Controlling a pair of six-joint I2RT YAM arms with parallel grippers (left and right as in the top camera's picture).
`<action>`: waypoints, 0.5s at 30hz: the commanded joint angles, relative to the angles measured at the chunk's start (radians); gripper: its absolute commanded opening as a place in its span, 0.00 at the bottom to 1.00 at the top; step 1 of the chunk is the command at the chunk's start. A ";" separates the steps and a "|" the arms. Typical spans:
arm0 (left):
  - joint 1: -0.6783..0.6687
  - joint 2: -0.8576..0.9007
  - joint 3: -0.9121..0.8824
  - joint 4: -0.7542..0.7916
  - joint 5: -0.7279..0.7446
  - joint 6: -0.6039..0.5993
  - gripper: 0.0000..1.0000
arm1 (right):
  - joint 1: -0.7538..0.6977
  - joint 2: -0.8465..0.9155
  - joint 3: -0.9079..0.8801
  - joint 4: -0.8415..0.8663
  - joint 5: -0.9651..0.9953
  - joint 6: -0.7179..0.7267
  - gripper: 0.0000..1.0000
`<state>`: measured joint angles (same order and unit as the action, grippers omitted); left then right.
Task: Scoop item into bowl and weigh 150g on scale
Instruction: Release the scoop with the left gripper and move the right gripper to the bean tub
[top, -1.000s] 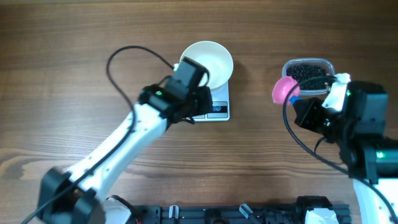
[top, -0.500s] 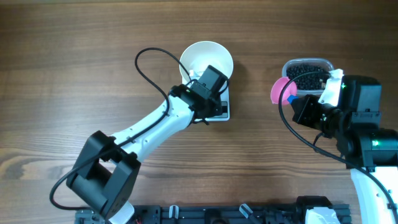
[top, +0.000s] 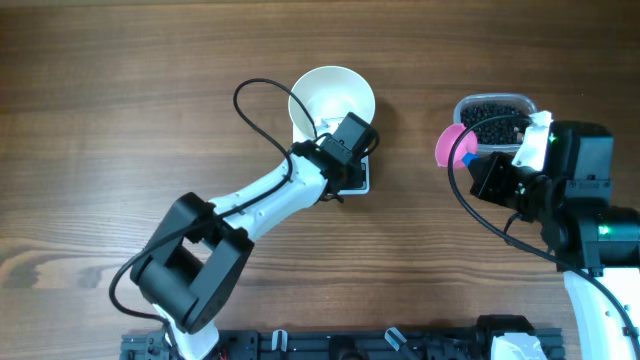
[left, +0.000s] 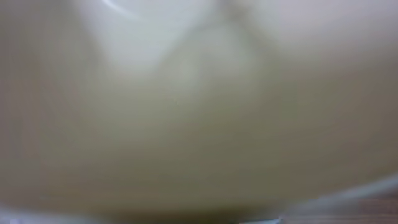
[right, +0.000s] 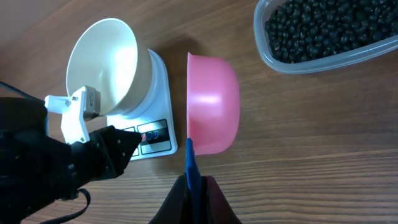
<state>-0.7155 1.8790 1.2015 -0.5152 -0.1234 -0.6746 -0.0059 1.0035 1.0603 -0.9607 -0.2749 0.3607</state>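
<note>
Bowl (right: 102, 68): round, white, smooth-sided. You will find it upright on the scale, its inside plain white.
Scale (right: 160, 106): flat white square, two round buttons on its front edge, lying on the table (right: 280, 155) under your bowl.
Beans (right: 329, 28): tiny, matte black, heaped in a clear tub (right: 268, 53) well to the bowl's right.

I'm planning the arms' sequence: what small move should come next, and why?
Probably swing the pink scoop into the tub of beans: the scoop looks empty, the bowl on the scale holds nothing, and the right gripper clamps the scoop's handle.
</note>
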 joint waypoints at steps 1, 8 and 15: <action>-0.003 0.035 -0.006 0.009 -0.032 -0.014 0.04 | -0.005 0.001 0.013 0.006 0.013 -0.017 0.04; -0.003 0.039 -0.006 0.026 -0.043 -0.014 0.04 | -0.005 0.001 0.013 0.006 0.013 -0.017 0.04; -0.003 0.056 -0.006 0.026 -0.043 -0.014 0.04 | -0.005 0.001 0.013 0.006 0.013 -0.017 0.04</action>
<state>-0.7155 1.9018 1.2015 -0.4919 -0.1455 -0.6785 -0.0059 1.0035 1.0603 -0.9607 -0.2749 0.3607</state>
